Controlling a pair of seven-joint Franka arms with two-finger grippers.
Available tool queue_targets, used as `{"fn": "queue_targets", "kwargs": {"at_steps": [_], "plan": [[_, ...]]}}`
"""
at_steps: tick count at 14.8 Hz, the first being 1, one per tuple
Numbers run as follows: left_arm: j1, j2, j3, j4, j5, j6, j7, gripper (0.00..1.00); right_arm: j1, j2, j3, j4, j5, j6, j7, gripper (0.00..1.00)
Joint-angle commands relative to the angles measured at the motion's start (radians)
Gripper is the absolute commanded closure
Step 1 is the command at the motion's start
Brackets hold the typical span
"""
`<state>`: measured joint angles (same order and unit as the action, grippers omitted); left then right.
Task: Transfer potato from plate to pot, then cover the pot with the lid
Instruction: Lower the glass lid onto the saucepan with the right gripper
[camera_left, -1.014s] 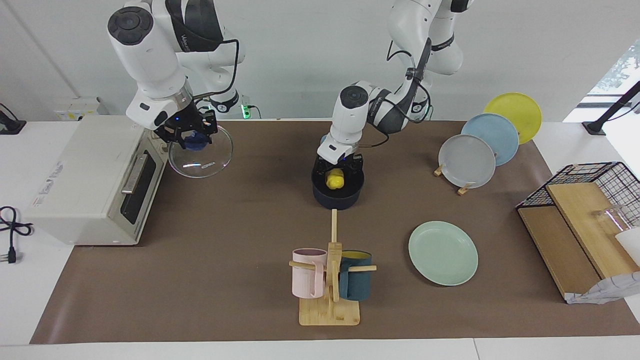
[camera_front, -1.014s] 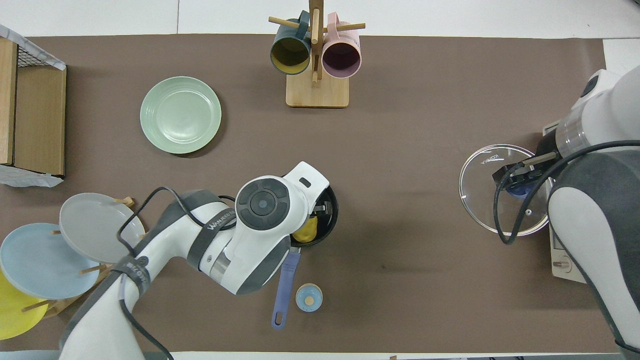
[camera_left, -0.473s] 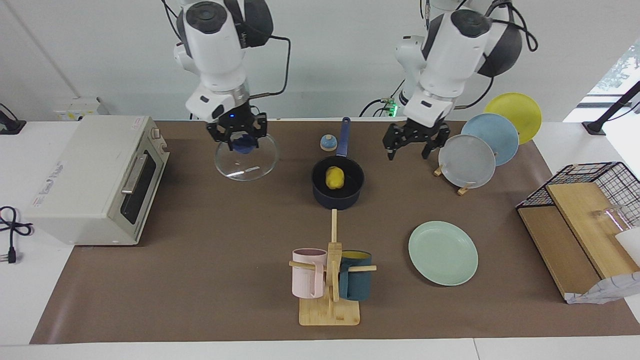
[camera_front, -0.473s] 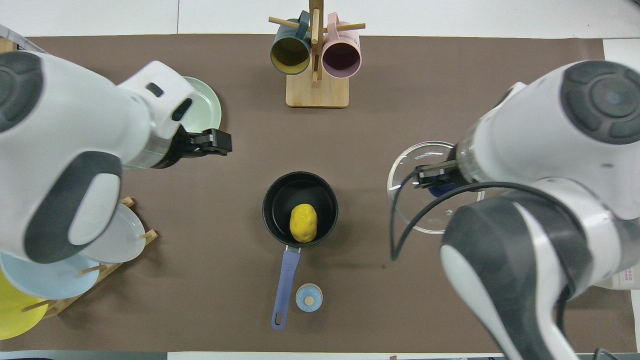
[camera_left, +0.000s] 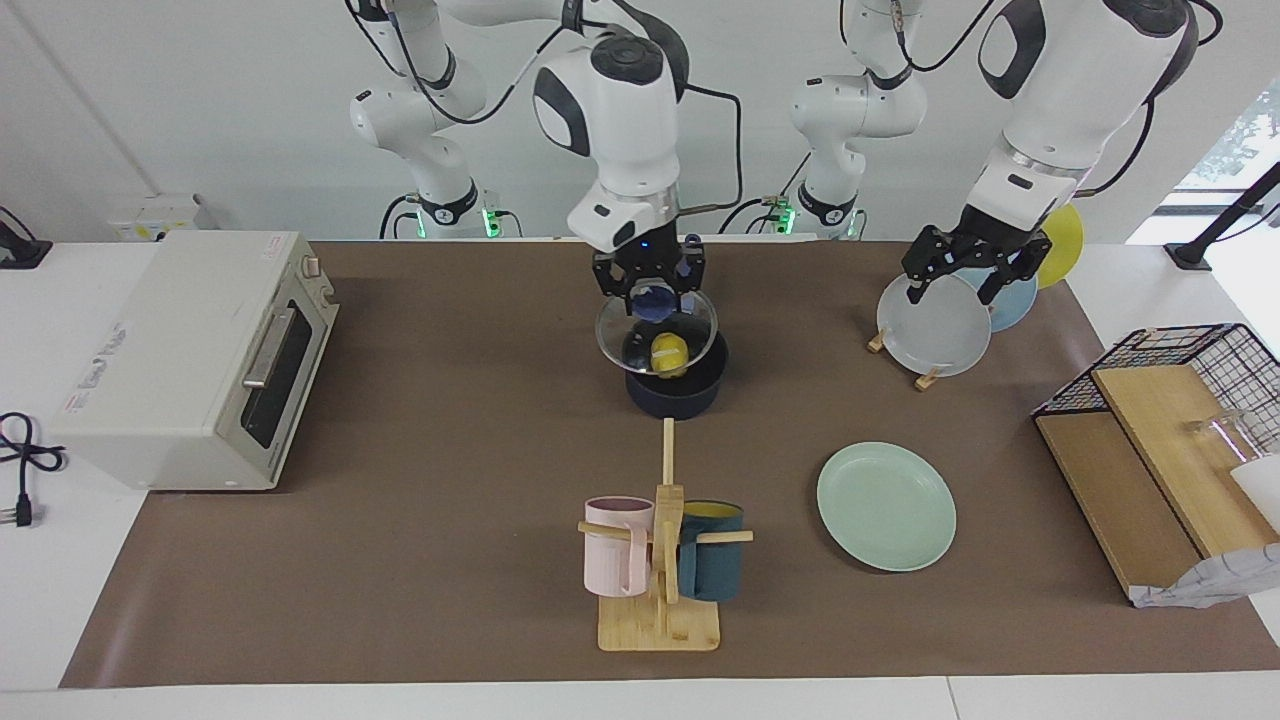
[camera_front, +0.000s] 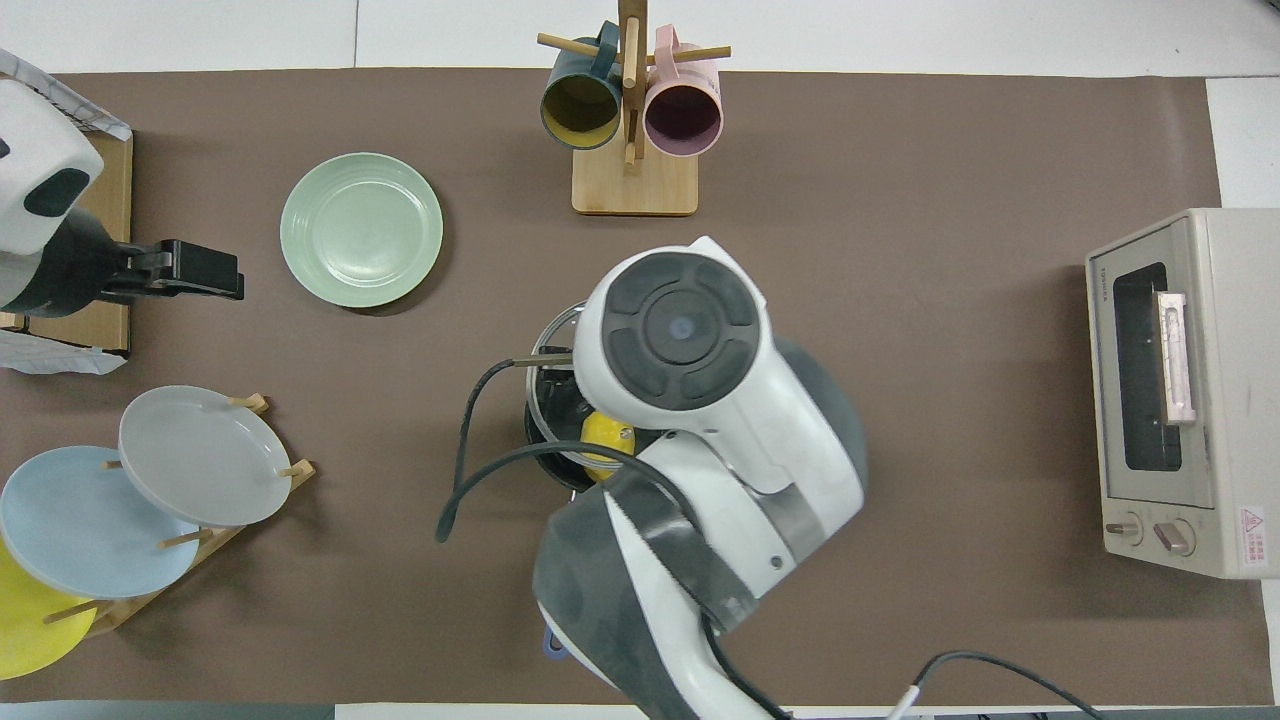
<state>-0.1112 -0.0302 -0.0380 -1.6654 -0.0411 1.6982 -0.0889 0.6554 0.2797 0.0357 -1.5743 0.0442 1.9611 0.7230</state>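
The yellow potato (camera_left: 668, 352) (camera_front: 607, 436) lies inside the dark navy pot (camera_left: 676, 396) (camera_front: 536, 438) in the middle of the mat. My right gripper (camera_left: 648, 291) is shut on the blue knob of the glass lid (camera_left: 622, 337) (camera_front: 546, 341). It holds the lid slightly tilted just over the pot's mouth, and the potato shows through the glass. In the overhead view the right arm hides most of the pot and its handle. My left gripper (camera_left: 957, 283) (camera_front: 232, 285) hangs open and holds nothing, up over the plate rack. The mint-green plate (camera_left: 886, 506) (camera_front: 361, 229) has nothing on it.
A toaster oven (camera_left: 190, 355) stands at the right arm's end. A wooden mug stand (camera_left: 660, 560) with two mugs is farther from the robots than the pot. The rack of grey, blue and yellow plates (camera_left: 935, 322) and a wire basket (camera_left: 1180, 400) are at the left arm's end.
The left gripper rose from the pot and swung away to the plate rack. The right gripper carried the lid from beside the toaster oven to over the pot.
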Motion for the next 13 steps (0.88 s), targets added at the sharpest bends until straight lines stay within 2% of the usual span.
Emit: {"fn": "queue_targets", "kwargs": {"at_steps": [1,3,9,13], "plan": [[0.005,-0.016,-0.014,0.021,0.032,-0.06,0.008,0.0,0.05,0.068,-0.01,0.022,-0.003,0.027,0.024,1.0],[0.005,-0.017,-0.014,0.026,0.032,-0.078,0.008,0.0,0.072,0.098,-0.008,0.014,-0.038,0.039,0.036,1.0],[0.005,-0.03,-0.016,0.041,0.035,-0.158,0.008,0.0,0.073,0.079,-0.01,-0.023,-0.041,-0.04,0.047,1.0],[0.031,-0.02,-0.026,0.076,0.066,-0.213,0.04,0.0,0.075,0.056,-0.008,-0.081,-0.072,-0.031,0.047,1.0]]}}
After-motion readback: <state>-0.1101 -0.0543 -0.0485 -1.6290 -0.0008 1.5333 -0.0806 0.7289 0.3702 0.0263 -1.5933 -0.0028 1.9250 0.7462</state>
